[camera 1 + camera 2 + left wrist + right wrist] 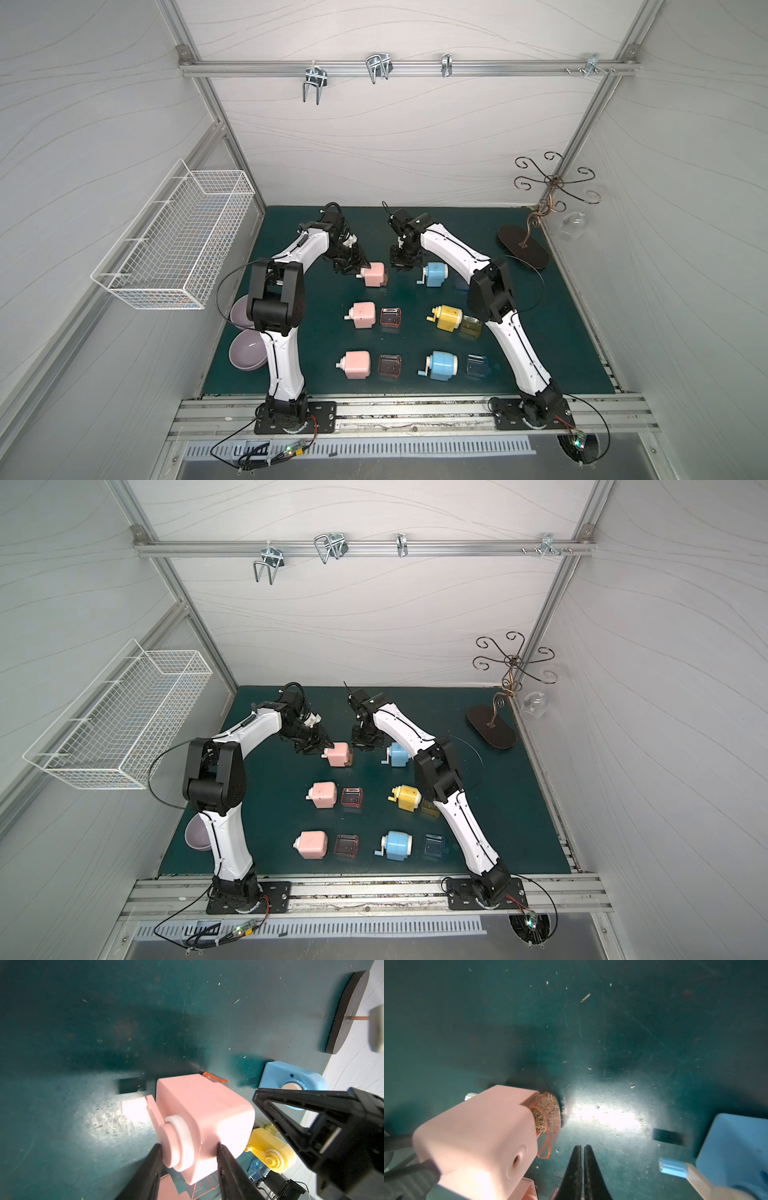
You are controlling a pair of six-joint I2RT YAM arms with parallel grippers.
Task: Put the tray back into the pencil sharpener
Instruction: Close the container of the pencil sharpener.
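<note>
Gripping the far pink pencil sharpener (376, 275) at its crank end, the left arm (303, 245) has its jaws closed on the body, one on each side. The sharpener sits in the far row of the green bench (324, 299). Whether it rests on the bench or is lifted slightly cannot be told.

The orange see-through tray (550, 1118) is in the sharpener's opposite end. It is pushed most of the way in, with a short rounded part sticking out, and it holds brown shavings.

The right arm (449, 245) reaches to that tray end. Its jaws are closed together with nothing between them. They are just beside the tray, between the pink sharpener and a blue sharpener (435, 274), and do not touch the tray.

Nearer the robot, four more sharpeners each have a loose tray beside them:
- a pink one (365, 316)
- a yellow one (449, 318)
- another pink one (357, 365)
- another blue one (442, 365)
</note>
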